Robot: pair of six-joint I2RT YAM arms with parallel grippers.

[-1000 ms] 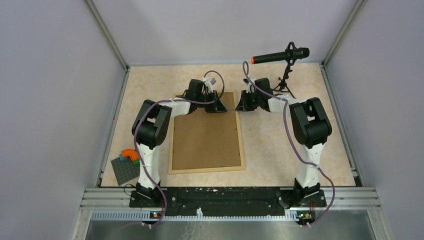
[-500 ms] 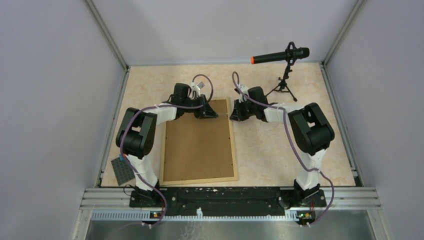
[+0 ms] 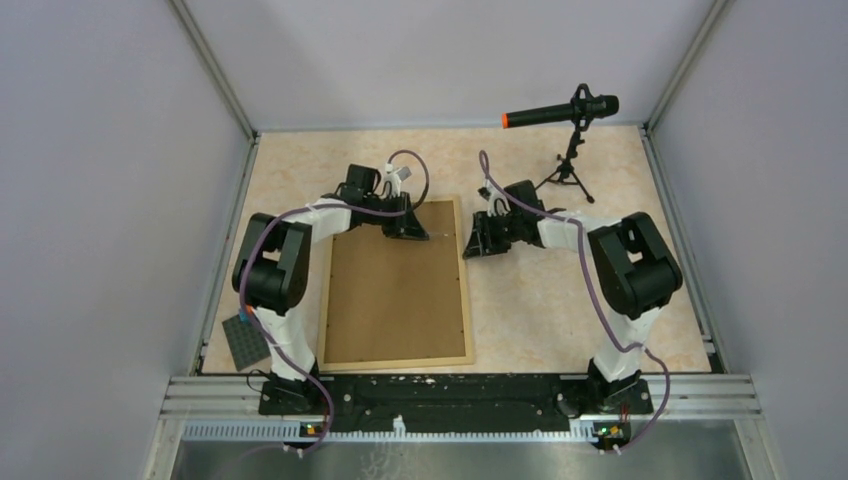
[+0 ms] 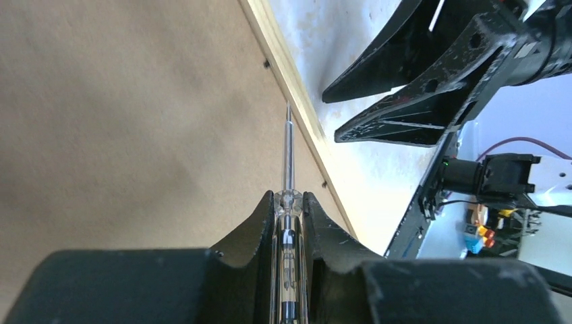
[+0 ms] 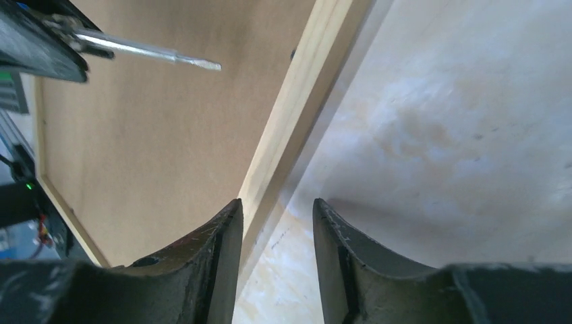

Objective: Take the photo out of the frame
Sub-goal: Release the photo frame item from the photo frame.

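Note:
The frame (image 3: 468,290) lies face down on the table, its brown backing board (image 3: 395,295) up inside the light-wood rim. The photo is hidden under the board. My left gripper (image 3: 410,228) hovers over the frame's far right corner, shut on a clear-handled screwdriver (image 4: 289,155). Its metal tip points at the board close to the wood rim (image 4: 297,101). My right gripper (image 3: 476,245) stands open just beside the frame's right edge (image 5: 303,94), nothing between its fingers (image 5: 222,236). The screwdriver's tip (image 5: 195,64) shows at the upper left of the right wrist view.
A microphone (image 3: 560,110) on a small tripod stands at the back right. A dark grey studded baseplate (image 3: 245,340) lies at the near left, partly behind my left arm. Enclosure walls bound the table on three sides.
The frame has slid to the left, and my left arm moved left with it. My right gripper has opened and drawn a little nearer along the frame's right edge.

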